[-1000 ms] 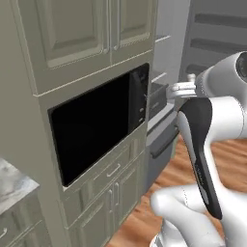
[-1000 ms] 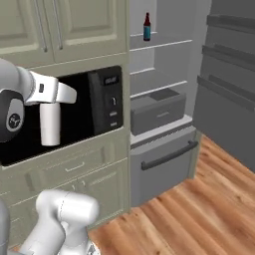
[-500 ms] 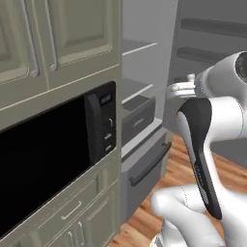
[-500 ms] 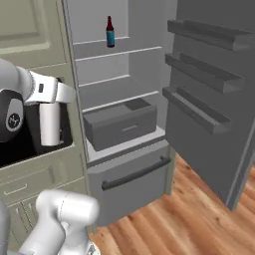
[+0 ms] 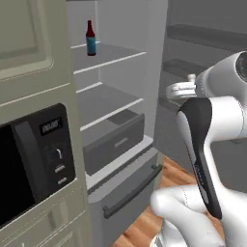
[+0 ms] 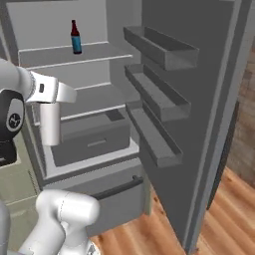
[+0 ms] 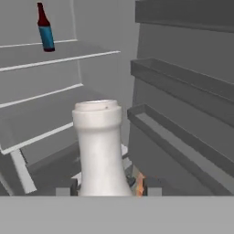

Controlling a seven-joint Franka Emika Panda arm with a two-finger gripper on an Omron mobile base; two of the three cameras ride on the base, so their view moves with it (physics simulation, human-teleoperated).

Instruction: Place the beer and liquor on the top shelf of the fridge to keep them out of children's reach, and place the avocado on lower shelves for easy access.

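Two bottles are counted: one dark beer bottle (image 5: pixel 90 38) with a blue label, seen at the upper left of each view, and one white bottle (image 7: pixel 99 151) at the lower centre of the hand view. One fridge (image 6: pixel 99 74) is seen, with one dark drawer box (image 6: pixel 89 137), three door bins (image 6: pixel 159 94), and one black microwave (image 5: pixel 29 164).

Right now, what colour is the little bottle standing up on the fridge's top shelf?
The bottle is dark reddish-brown with a blue label, clearest in the hand view.
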